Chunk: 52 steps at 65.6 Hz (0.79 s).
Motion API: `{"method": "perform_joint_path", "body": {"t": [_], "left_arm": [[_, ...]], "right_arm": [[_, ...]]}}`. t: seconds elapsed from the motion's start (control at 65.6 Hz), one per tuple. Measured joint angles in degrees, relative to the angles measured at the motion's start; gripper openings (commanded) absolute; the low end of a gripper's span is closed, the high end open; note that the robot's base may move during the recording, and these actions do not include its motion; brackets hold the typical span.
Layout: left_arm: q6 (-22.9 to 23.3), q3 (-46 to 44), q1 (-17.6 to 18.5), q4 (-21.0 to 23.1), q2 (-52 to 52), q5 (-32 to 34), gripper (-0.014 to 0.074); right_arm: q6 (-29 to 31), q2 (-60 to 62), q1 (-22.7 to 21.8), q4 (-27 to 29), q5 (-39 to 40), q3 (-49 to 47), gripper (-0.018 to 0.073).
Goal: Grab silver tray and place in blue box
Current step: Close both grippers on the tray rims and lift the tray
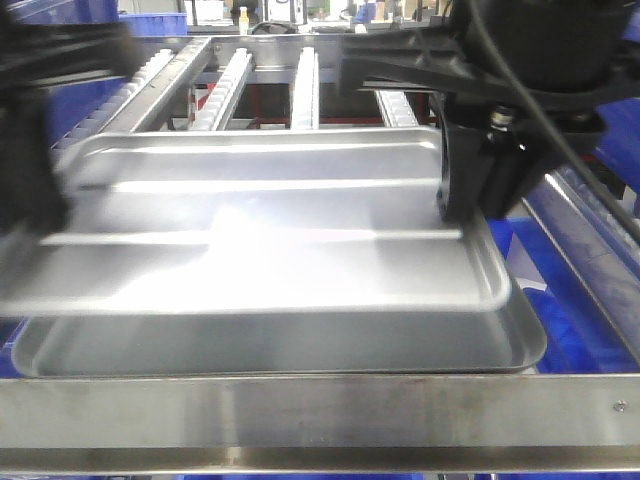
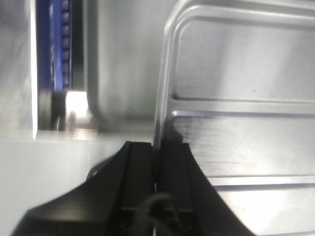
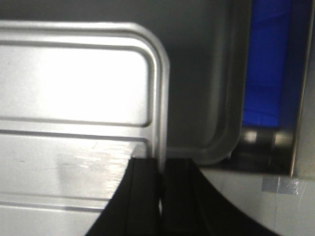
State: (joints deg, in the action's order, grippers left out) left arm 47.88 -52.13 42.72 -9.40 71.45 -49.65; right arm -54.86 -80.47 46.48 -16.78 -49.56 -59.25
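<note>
Silver tray is being held just above grey pan, its 9 and 3 o'clock rims being pinched by near-closed jaws of left gripper and right gripper. Likely risk: thin rim being twisted loose by uneven arm travel.

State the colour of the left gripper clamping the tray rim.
Black left gripper, clearest in left wrist view.

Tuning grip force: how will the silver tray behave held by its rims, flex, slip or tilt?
Probably stiff: the silver tray has a rolled rim and ridges, with no visible sag between the left gripper and right gripper. Likely slippery: polished metal, thin rim pinched. Could pivot about both pinch points.
</note>
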Motion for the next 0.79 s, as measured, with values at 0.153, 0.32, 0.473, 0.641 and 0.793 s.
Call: {"method": "perform_joint_path", "body": {"t": [0.153, 0.32, 0.473, 0.641, 0.793], "left_arm": [[8.3, 3.7, 6.7, -3.4, -5.2, -3.1, -0.0104], [15.3, 4.7, 13.6, -7.2, -7.4, -7.1, -0.0104], [16.4, 4.7, 14.3, -7.8, -7.4, -7.4, -0.0104], [16.7, 4.7, 14.4, -8.0, -7.4, -7.4, -0.0104], [16.7, 4.7, 14.4, -8.1, -7.4, -7.4, -0.0104]], "right_arm": [[-4.5, 3.1, 4.2, 0.0, -0.7, 3.2, 0.0057], [-10.6, 5.8, 8.6, -1.6, -1.1, 6.5, 0.0057], [-12.5, 6.3, 9.2, -3.0, -1.1, 6.9, 0.0057], [-12.7, 6.3, 9.2, -3.3, -1.1, 6.9, 0.0057], [-12.8, 6.3, 9.2, -3.3, -1.1, 6.9, 0.0057]]}}
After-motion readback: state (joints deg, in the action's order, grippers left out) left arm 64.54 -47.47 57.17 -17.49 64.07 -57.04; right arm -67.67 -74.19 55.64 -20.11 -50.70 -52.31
